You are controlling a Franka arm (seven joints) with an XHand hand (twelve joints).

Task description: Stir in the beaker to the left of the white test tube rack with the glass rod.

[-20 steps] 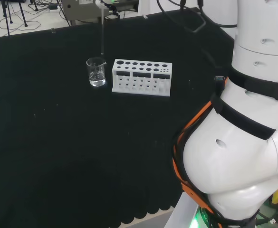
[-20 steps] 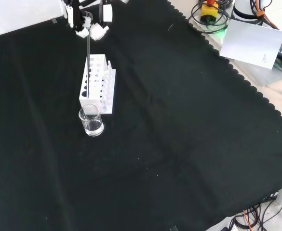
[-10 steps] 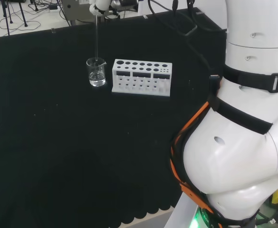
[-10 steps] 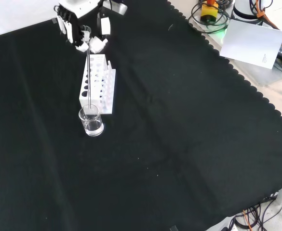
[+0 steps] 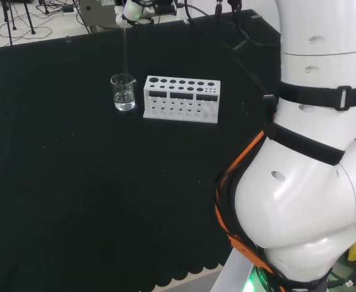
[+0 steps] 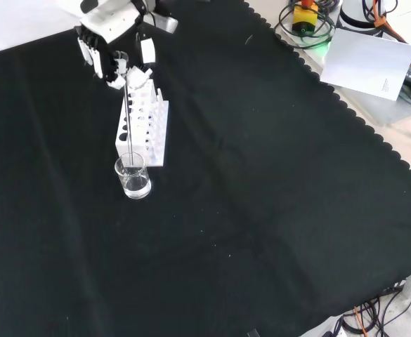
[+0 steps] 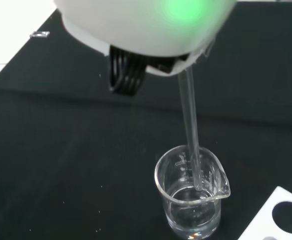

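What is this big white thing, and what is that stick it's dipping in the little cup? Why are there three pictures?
The big white shape is a robot arm. At its end is a black and white hand, built a bit like yours. Its fingers are curled round a glass rod, a thin clear stick for stirring.

The three pictures show the same moment from three cameras. One looks over the arm from behind, one looks down from in front, and one sits at the robot's wrist, so things look very close.

On the black cloth stands a small glass beaker with a little clear liquid. Right beside it is a white test tube rack full of holes. The rod's lower end is already inside the beaker.
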